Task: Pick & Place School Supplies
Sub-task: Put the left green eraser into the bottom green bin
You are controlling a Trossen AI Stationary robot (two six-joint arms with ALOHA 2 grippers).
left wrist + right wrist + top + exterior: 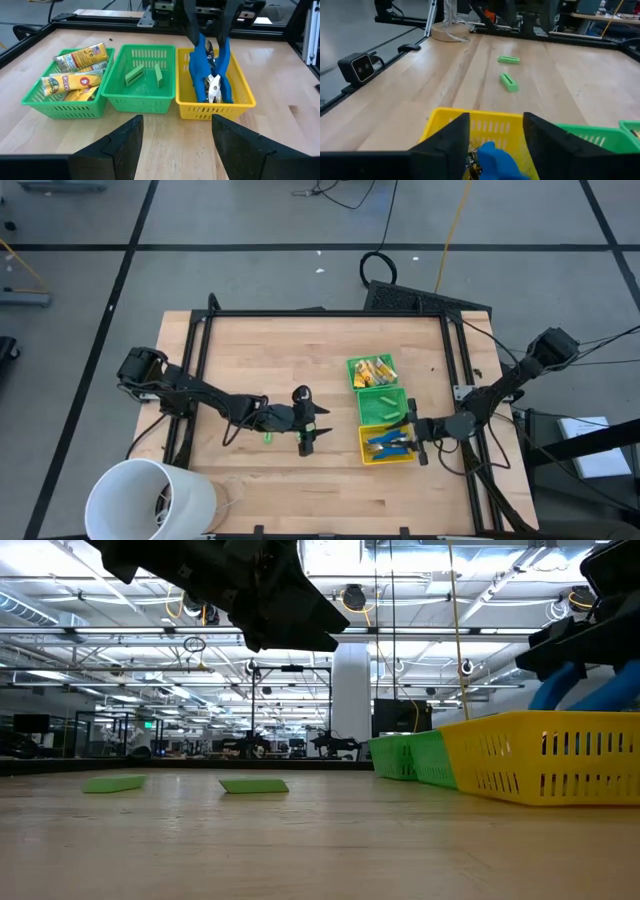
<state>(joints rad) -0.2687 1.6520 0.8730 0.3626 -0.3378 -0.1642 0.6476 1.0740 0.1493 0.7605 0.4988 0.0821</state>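
Three bins stand in a row at the table's right. The far green bin (372, 370) holds yellow-tan wrapped blocks (75, 70). The middle green bin (383, 408) holds two green pieces (145, 75). The yellow bin (387, 445) holds blue-handled pliers (210, 70). My right gripper (408, 435) is over the yellow bin, opening around a pair of pliers. My left gripper (175, 145) is open and empty above mid-table, facing the bins. Two green pieces (508, 60) (508, 82) lie flat on the wood near it. My right gripper is letting go of the pliers at the upper ends of their blue handles (200, 47), which sit between its two fingers (192, 25). The fingers come from above, slanting down from the table's right. The pliers stand tilted, with their metal jaws (214, 87) down inside the yellow bin.
A large white cup (150, 500) stands at the table's near left corner. A dark metal frame (330, 313) runs along the table's far and side edges. Bare wood lies between my left gripper and the bins and along the near edge.
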